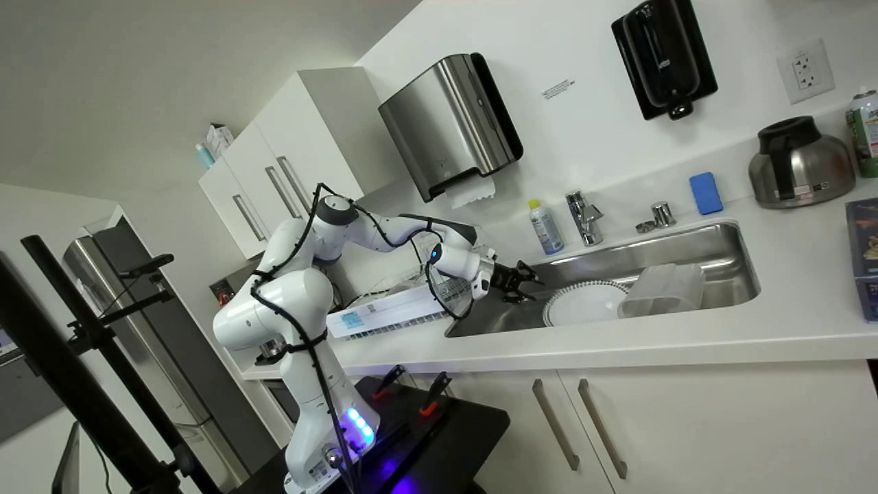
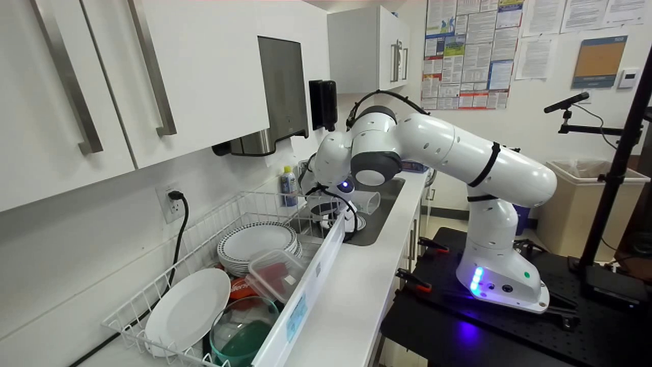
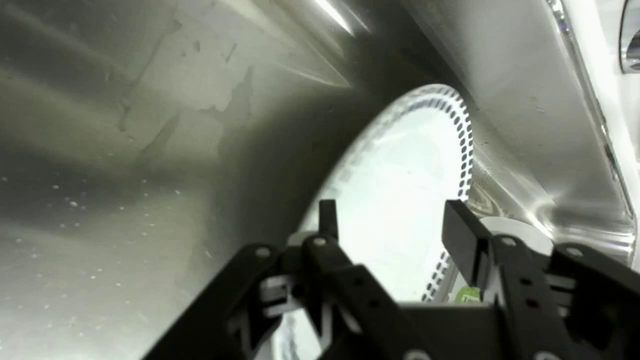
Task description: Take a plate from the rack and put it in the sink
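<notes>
Robotiq gripper [image 3: 390,220]: fingers [image 3: 328,220] spread apart, nothing clamped. White dotted-rim plate [image 1: 586,305] is inside the stainless-steel sink [image 1: 713,243], looks tilted rather than flat; its lower edge is hidden behind the sink's front rim. Wrist view puts one finger right by the plate's edge, can't tell if touching. Clear plastic tub [image 1: 662,291] sits just beside the plate, overlapping it in view. Chrome faucet [image 1: 584,218] and yellow-capped bottle [image 1: 547,230] stand behind the sink. Wire dish rack [image 2: 310,285] beside the sink holds a stack of similar-looking plates [image 2: 257,242].

Read: placing looks done, step in hand is likely the retreat. Next move wants a straight back-out, fingers wide, no snag on the plate, then up clear of the sink edge.
</notes>
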Controlling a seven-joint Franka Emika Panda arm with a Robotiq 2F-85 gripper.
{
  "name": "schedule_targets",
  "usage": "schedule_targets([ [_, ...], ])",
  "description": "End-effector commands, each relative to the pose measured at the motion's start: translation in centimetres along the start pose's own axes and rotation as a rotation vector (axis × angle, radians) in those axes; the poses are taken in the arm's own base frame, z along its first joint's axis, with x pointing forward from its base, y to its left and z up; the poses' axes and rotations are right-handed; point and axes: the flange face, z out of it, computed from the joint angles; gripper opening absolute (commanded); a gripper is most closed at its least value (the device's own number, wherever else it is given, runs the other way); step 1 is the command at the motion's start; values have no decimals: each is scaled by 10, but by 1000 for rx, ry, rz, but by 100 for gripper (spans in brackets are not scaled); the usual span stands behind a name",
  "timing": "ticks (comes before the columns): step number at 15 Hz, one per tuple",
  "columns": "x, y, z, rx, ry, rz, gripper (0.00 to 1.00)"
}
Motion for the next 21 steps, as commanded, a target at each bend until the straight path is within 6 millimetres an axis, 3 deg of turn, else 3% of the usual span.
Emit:
schedule_targets([
  [1,-10,0,-20,-13,6,-7,90],
  [3,-10,-3,-30,-24,-13,-13,100],
  [10,18,-19,-86,-117,-216,-168,100],
  [14,25,-35,-132,-174,-358,-261,100],
  [18,36,-48,-177,-274,-472,-408,100],
  [21,50,-48,-197,-355,-533,-558,100],
])
